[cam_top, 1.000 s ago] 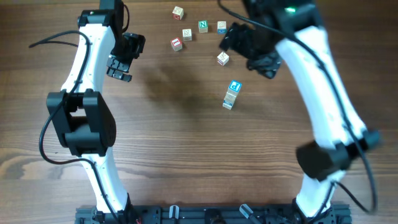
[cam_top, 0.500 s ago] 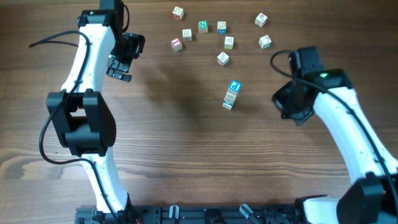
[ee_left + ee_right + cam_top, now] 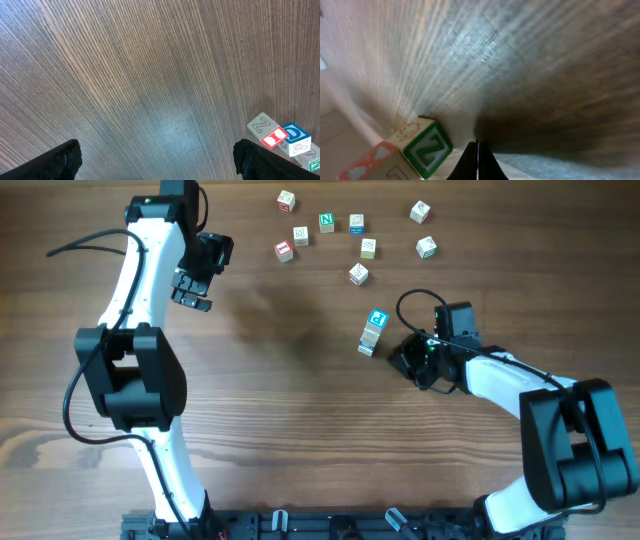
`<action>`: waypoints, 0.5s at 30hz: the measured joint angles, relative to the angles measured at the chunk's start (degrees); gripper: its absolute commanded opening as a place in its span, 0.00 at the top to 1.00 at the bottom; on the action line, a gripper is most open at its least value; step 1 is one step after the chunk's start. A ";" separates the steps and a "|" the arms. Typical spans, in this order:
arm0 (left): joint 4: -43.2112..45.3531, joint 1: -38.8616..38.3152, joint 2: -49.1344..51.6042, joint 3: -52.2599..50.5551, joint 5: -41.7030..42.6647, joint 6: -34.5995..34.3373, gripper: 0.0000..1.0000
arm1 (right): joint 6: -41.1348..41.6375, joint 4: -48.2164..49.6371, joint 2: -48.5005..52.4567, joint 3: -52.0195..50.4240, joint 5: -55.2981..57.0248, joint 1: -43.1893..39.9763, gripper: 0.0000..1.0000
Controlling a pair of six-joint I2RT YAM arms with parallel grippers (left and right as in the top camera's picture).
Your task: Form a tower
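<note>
The tower is a short stack of pale letter cubes with a blue-lettered cube on top, standing right of the table's middle. My right gripper sits low just right of the tower's base, shut on nothing. In the right wrist view the fingertips press together, with the tower's green Z cube and a red-faced cube to their left, apart from them. My left gripper hangs open at the far left, away from the cubes, and holds nothing.
Several loose letter cubes lie at the back: a red one, a green one, one nearest the tower, and two at the right. The left wrist view shows a red I cube and a blue cube.
My right arm has swung from the back of the table, over the loose cubes, down to the tower's right side, and its gripper has shut. The left arm has not moved.
</note>
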 measured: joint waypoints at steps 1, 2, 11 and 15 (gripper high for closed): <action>0.00 0.02 0.00 0.00 0.00 0.00 0.00 | 0.76 0.81 0.31 0.00 0.02 0.00 0.96; 0.00 0.00 0.00 0.00 0.00 0.00 0.00 | 1.68 1.66 0.66 0.00 -0.02 0.00 0.96; 0.00 0.02 0.00 0.00 0.02 0.00 0.00 | 8.83 9.73 4.66 0.48 -4.15 0.00 0.96; 0.02 0.02 0.00 0.00 0.00 0.00 0.00 | 10.23 11.30 5.18 0.48 -4.33 0.00 0.96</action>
